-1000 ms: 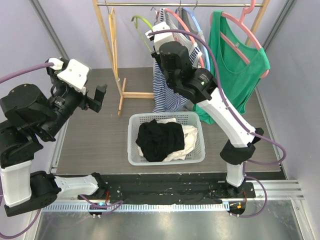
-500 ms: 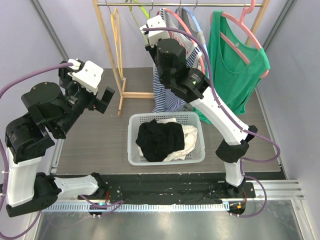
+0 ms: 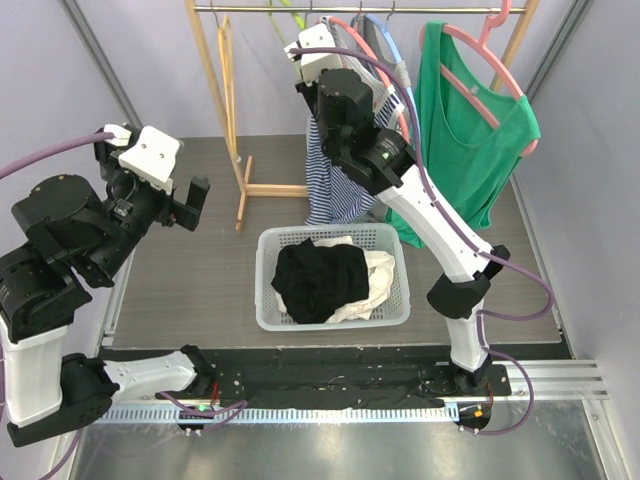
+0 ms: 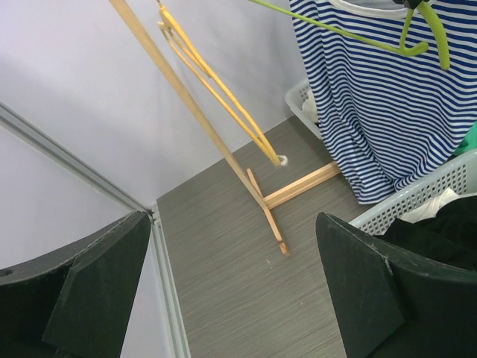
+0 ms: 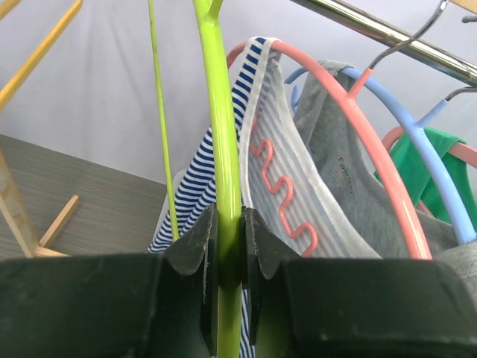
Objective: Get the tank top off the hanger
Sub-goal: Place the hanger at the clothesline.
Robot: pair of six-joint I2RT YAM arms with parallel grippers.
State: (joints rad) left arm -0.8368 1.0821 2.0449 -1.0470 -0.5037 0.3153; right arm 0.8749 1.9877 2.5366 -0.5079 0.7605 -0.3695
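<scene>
A blue-and-white striped tank top (image 3: 335, 190) hangs on a pink hanger (image 5: 350, 112) from the metal rail (image 3: 350, 9). It also shows as the striped top (image 4: 387, 112) in the left wrist view. My right gripper (image 5: 229, 224) is shut on the shaft of a bare lime-green hanger (image 5: 223, 149), held high just left of the striped top (image 5: 261, 112). In the top view the right gripper (image 3: 312, 62) sits right under the rail, with the green hanger (image 3: 285, 15) poking above it. My left gripper (image 3: 190, 200) hovers open at the left, well away from the clothes, with nothing between its fingers (image 4: 89, 291).
A green tank top (image 3: 475, 140) hangs on another pink hanger at the right, and a grey garment (image 5: 335, 171) on a blue hanger beside the striped top. A white basket (image 3: 335, 233) holds black and white clothes. The wooden rack frame (image 3: 215, 90) carries a yellow hanger (image 3: 230, 90).
The right gripper moved the green hanger a little, close to the rail. The left arm swung towards the middle and then back to the left, staying open.
</scene>
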